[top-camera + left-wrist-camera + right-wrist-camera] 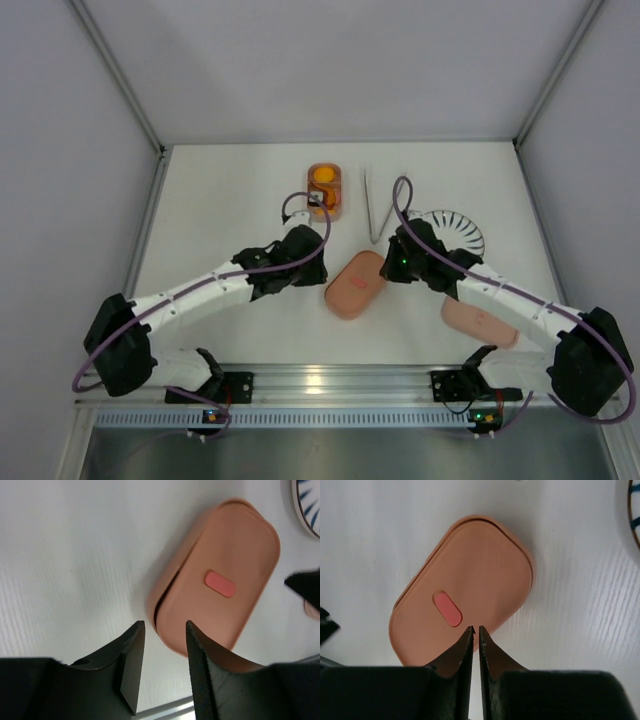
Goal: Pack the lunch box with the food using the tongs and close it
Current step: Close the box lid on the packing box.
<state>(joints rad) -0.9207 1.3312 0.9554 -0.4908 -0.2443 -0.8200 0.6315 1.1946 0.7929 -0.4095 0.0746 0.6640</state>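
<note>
hanging beside closed lunch box (220, 550) with left gripper (164, 626) half open, empty; poised over its top with right gripper (475, 630) pinched shut on nothing.

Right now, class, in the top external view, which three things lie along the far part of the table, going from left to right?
lunch box tray with food in it → tongs → striped plate
</note>
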